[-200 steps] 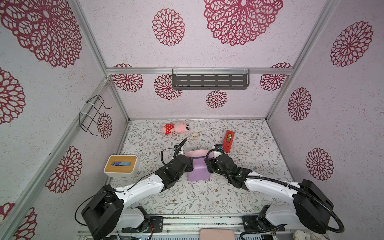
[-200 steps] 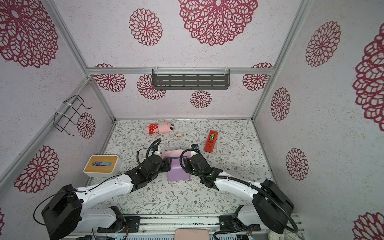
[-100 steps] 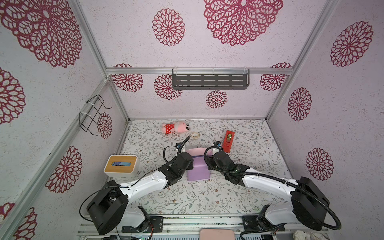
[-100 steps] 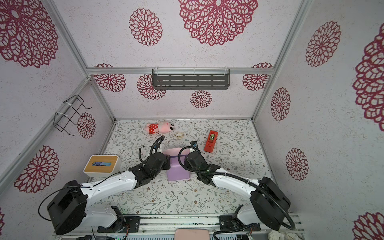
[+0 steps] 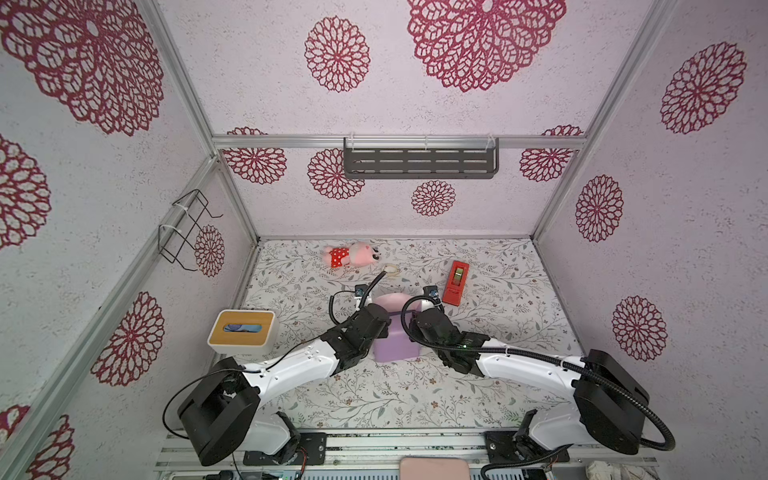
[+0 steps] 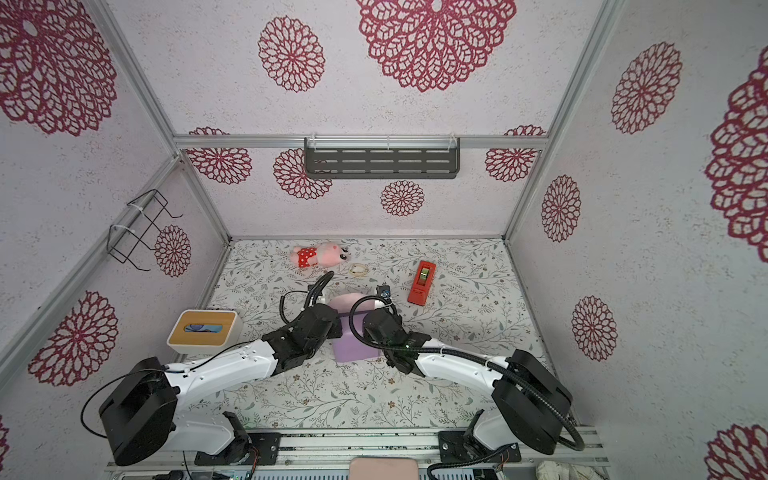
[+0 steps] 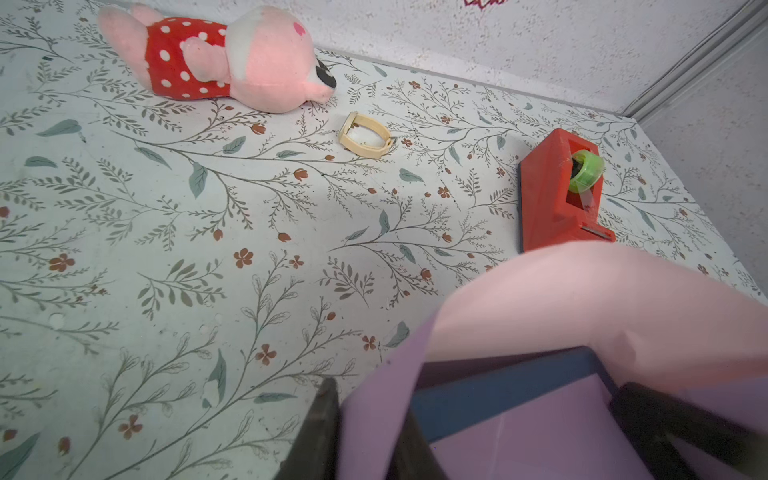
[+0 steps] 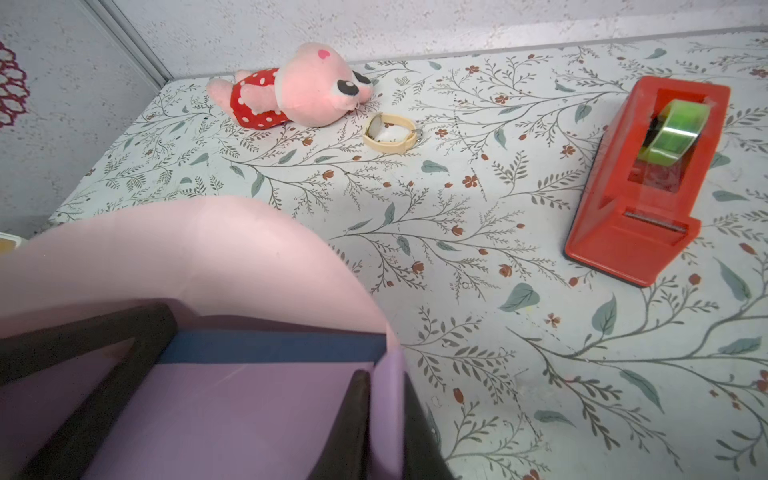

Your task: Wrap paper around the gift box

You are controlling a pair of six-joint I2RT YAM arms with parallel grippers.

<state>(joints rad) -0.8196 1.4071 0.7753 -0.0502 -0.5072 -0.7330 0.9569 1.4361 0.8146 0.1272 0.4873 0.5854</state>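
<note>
Folding paper (image 5: 395, 347) over gift box (image 7: 498, 384) | left gripper (image 7: 370, 401), right gripper (image 8: 386, 388): jaws narrow, pinching paper edges | advisable: lifting evenly, keeping it taut

Robot lab booth, aluminium frame (image 5: 374, 142), wallpapered panels (image 5: 478, 208), mounting rail (image 5: 415, 451)

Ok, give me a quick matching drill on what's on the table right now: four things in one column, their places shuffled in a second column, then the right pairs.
Things:
1. gift box
2. tape dispenser
3. tissue box
4. plush toy

Places:
A. far left in both top views
B. lying at the back
C. in the middle, mostly covered by the paper
D. just right of the paper, further back

Pairs: 1-C, 2-D, 3-A, 4-B
</note>
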